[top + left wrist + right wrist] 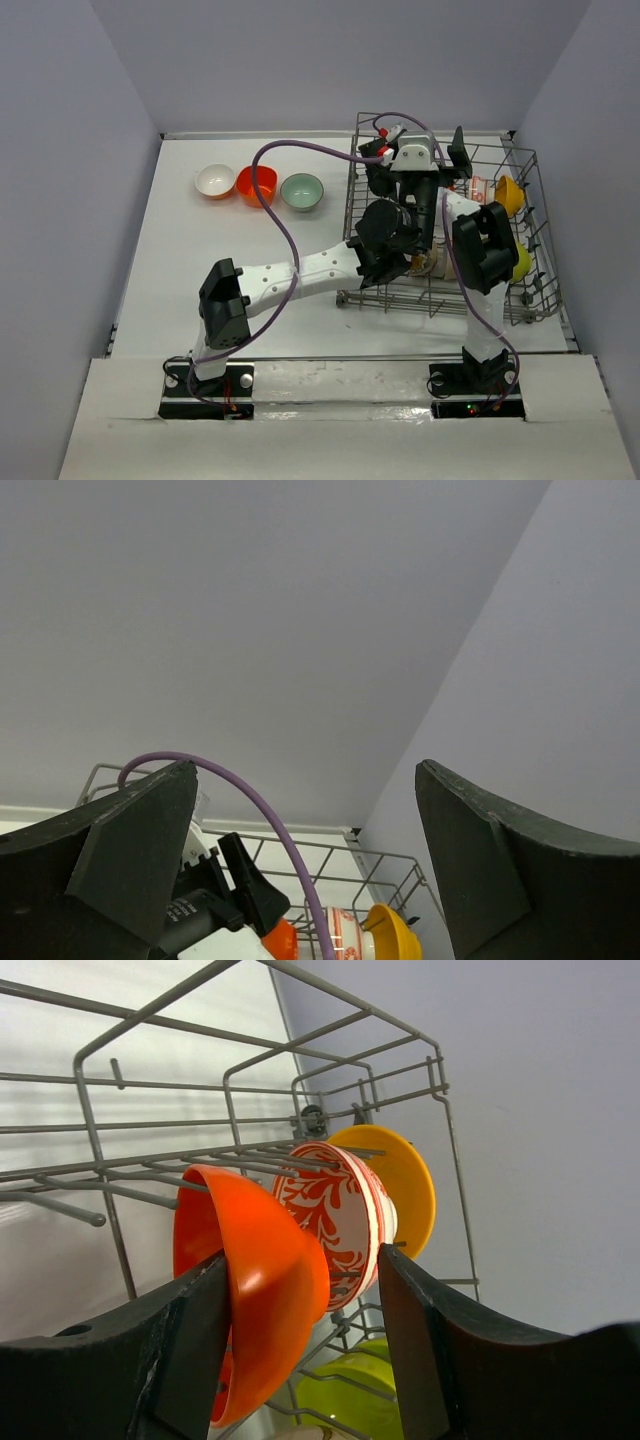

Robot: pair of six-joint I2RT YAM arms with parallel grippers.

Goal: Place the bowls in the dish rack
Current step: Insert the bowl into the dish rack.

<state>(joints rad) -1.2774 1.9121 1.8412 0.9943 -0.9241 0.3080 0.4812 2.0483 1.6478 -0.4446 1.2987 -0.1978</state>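
White arm links (310,270), black joints (222,300), purple cables (265,825), black base plates (180,400).

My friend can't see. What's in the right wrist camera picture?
An orange bowl stands on edge in the grey wire dish rack, between the open fingers of the right end effector. Behind it stand a white bowl with a red pattern and a yellow bowl; a lime green bowl sits lower down.

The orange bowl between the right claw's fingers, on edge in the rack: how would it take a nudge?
The orange bowl looks glossy, so probably slippery. Round and on edge in the dish rack, it might roll or tip toward the patterned bowl.
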